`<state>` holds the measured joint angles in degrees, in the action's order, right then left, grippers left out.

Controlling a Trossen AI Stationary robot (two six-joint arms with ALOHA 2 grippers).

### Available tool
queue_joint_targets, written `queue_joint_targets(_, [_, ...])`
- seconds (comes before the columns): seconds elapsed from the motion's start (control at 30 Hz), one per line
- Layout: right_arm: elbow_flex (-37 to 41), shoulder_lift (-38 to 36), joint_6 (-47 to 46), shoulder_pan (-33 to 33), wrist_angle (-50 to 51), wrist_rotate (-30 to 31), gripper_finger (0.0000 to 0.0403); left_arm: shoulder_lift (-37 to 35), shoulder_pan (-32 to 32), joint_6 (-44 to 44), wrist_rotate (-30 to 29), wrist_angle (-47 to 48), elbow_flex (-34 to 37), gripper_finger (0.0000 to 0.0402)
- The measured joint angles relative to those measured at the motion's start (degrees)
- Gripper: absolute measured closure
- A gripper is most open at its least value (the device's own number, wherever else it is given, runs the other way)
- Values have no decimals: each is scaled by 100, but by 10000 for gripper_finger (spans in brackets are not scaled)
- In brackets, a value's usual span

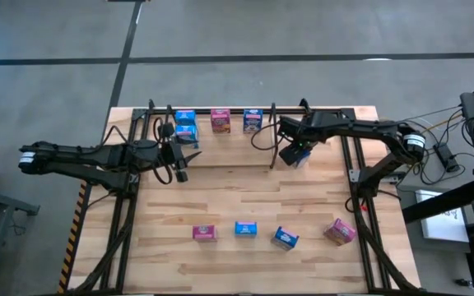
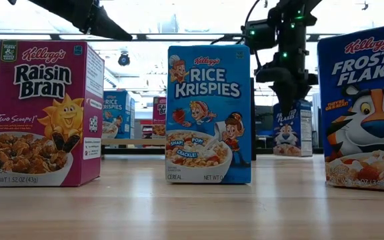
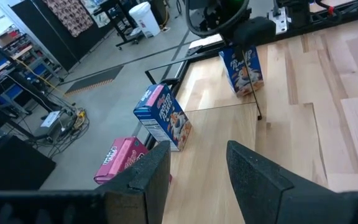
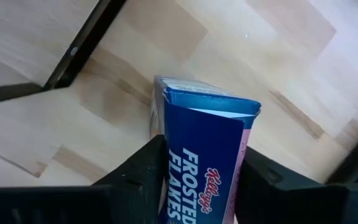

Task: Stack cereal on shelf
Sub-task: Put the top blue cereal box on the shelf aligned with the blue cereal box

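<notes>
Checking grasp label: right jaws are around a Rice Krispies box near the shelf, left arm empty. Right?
Not quite. The box between the right gripper jaws is a Frosted Flakes box, as the right wrist view shows. It is near the shelf, and the left gripper is empty.

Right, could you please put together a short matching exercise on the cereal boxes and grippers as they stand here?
Things:
1. Raisin Bran box
2. front Rice Krispies box
3. Frosted Flakes box
4. left gripper

States:
a. clamped between the right gripper fingers
b. pink, standing at the low view's left
c. fingers apart, holding nothing
d. blue, standing upright mid-picture in the low view

Pairs: 1-b, 2-d, 3-a, 4-c
</notes>
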<state>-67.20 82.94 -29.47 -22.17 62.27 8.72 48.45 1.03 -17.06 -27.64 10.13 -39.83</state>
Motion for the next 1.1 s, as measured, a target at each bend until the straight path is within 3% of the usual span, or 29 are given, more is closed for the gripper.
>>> queue_joint_targets(0.3, [-1163, -48, 19, 0, 1166, 42, 271, 0, 0, 37, 2, 2, 0, 261])
queue_joint_targets(0.57, [-2445, -203, 65, 1, 1431, 771, 275, 0, 0, 106, 2, 9, 0, 261])
queue_joint_targets(0.9, [-3803, -225, 572, 263, 912, 778, 275, 0, 1, 105, 2, 7, 0, 261])
queue_joint_targets(1.1, [-4046, -117, 1173, 747, -102, 300, 275, 0, 0, 64, 2, -5, 0, 261])
